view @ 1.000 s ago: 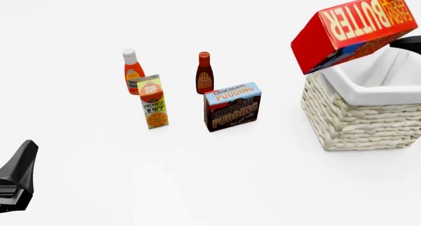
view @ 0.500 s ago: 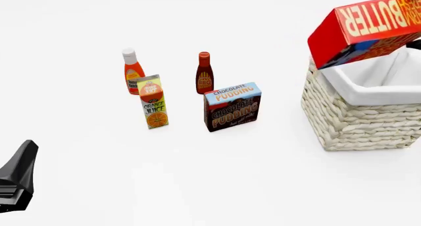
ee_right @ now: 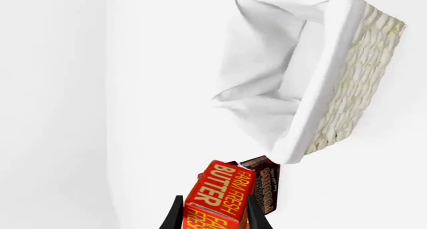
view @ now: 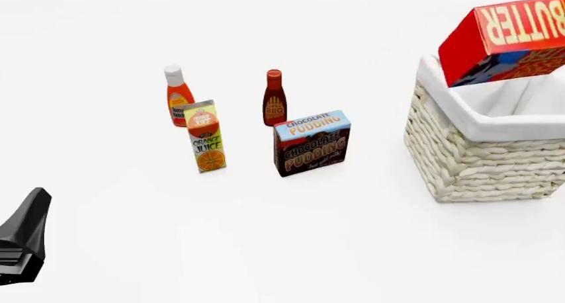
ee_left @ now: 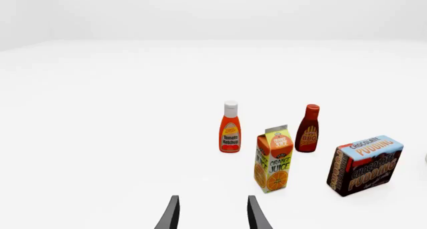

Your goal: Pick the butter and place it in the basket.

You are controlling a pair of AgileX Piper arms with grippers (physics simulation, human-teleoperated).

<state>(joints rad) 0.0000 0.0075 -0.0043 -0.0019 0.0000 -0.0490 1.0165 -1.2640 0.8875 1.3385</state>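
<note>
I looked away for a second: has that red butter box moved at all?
Yes. In the front view the butter carton has shifted rightward, farther over the wicker basket, which has stayed put. The right end effector holds it.

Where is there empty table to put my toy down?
Bare table lies between the chocolate pudding box and the basket, and in front of the orange juice carton. It is crowded around the ketchup and BBQ bottle.

The front view looks forward and down on the bench [view: 292, 250] from above. The left wrist view sits low, facing level toward the pudding box [ee_left: 364, 165], which both share. The right wrist view looks down into the basket [ee_right: 353, 74].
</note>
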